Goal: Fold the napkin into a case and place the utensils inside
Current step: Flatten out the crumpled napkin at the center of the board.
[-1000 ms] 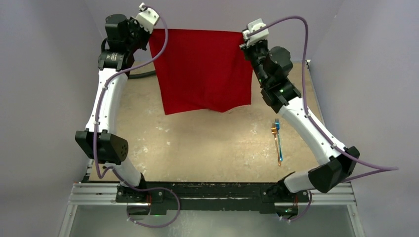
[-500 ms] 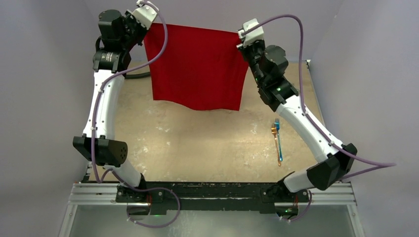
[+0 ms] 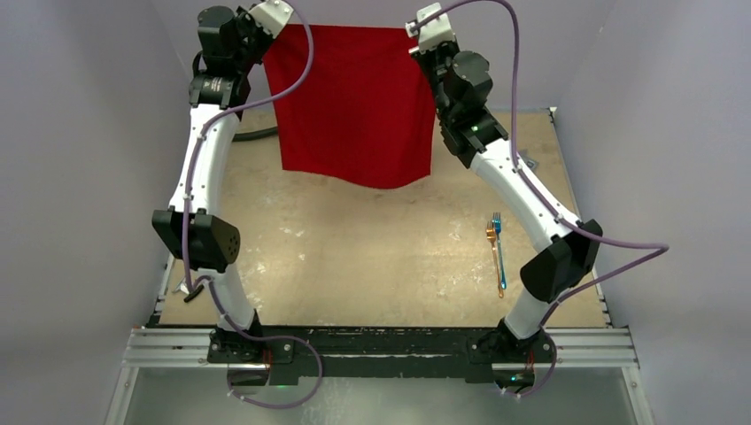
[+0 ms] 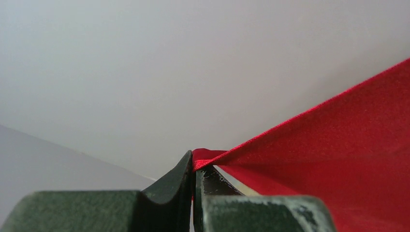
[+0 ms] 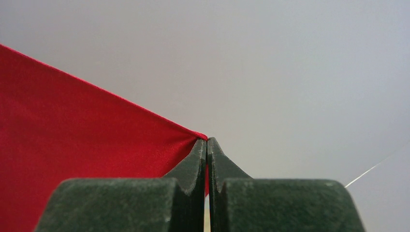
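Both arms are up high at the far end of the table (image 3: 354, 266), and the napkin (image 3: 359, 106) hangs between them like a flag. The left tool (image 4: 194, 165) is clamped tight on the top left corner, with just a nub of red poking past the tips. The right tool (image 5: 207, 144) is pinched shut on the top right corner in the same way.

The top edge is stretched fairly straight. The bottom hem dangles loose and dips a little toward the right, and the cloth looks open with no fold in it, so I'd say the case is yet to be made.

That cloth looks light, limp and a touch shiny. My guess is it'll drape wherever it's laid and could slide out of such small bites, so corners and hems are the places to hold it.

The utensils (image 3: 496, 252) lie side by side on the table's right, well apart from the napkin. They're slim, hard and lying flat, so I reckon they'll need a pinch across the handle.
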`<state>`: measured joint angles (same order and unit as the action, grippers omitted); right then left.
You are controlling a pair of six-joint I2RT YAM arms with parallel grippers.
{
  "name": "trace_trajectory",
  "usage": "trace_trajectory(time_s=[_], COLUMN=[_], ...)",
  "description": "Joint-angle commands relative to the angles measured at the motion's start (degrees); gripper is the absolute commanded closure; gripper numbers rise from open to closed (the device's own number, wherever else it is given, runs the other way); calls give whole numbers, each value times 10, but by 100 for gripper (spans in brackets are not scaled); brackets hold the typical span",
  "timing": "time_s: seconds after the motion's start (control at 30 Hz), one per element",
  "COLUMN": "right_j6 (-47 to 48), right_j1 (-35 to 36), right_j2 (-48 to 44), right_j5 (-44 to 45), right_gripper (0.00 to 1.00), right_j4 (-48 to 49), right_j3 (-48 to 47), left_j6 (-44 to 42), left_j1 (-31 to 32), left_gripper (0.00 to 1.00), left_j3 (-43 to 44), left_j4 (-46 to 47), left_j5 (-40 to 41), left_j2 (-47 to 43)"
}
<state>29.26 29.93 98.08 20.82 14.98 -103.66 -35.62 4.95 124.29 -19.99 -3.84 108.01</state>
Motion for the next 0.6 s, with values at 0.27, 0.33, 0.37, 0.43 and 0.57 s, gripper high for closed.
trace_trajectory(time_s=[0.27, 0.33, 0.37, 0.43, 0.57], right_j6=[-17, -35, -50, -82, -142], right_j1=[32, 58, 70, 99, 162], right_j2=[-147, -179, -193, -213, -250], right_j5=[26, 34, 32, 35, 16], right_gripper=[100, 100, 100, 100, 100], right_j4=[2, -21, -40, -75, -137], right_j3=[142, 212, 242, 301, 413], left_j6=[-79, -100, -113, -135, -154], left_j1=[9, 9, 9, 9, 10], left_gripper=[100, 100, 100, 100, 100], left_j3=[-160, -244, -291, -381, -541], left_j4=[46, 26, 14, -8, -66], left_j5=[-51, -70, -76, -85, -120], left_j2=[-190, -238, -260, -303, -369])
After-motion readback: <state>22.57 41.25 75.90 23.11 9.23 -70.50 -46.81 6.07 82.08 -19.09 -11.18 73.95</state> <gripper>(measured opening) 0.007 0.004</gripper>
